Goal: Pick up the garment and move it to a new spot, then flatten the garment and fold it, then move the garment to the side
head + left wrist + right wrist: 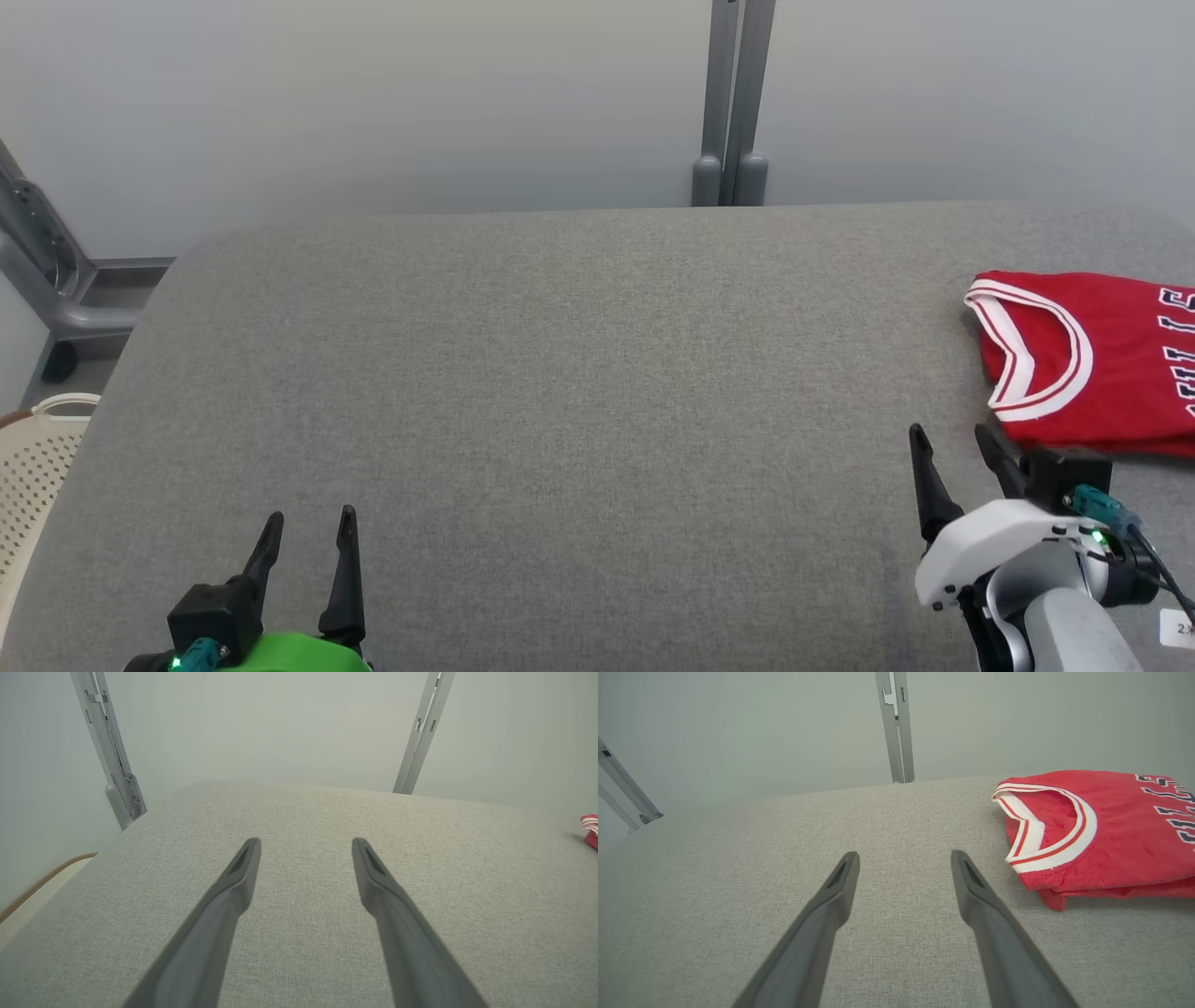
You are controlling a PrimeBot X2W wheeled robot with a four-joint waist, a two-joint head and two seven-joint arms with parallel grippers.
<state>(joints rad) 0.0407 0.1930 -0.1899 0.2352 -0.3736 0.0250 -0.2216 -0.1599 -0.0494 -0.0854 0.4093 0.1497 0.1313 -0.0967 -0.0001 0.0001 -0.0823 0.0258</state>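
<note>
The garment (1111,355) is a red jersey with white trim and dark lettering, folded flat at the right edge of the grey padded table (560,373); it runs off the head view's right side. In the right wrist view the garment (1115,830) lies up and to the right of my fingers. My right gripper (952,439) stands open just in front of the garment's near left corner, touching nothing. At the near left, my left gripper (313,527) is open too, far from the garment. A sliver of the garment (591,828) shows at the left wrist view's right edge.
A cream perforated basket (37,467) stands beside the table's left edge. Grey metal posts (733,103) rise behind the table against a pale wall, and a slanted metal frame (47,271) stands at the far left.
</note>
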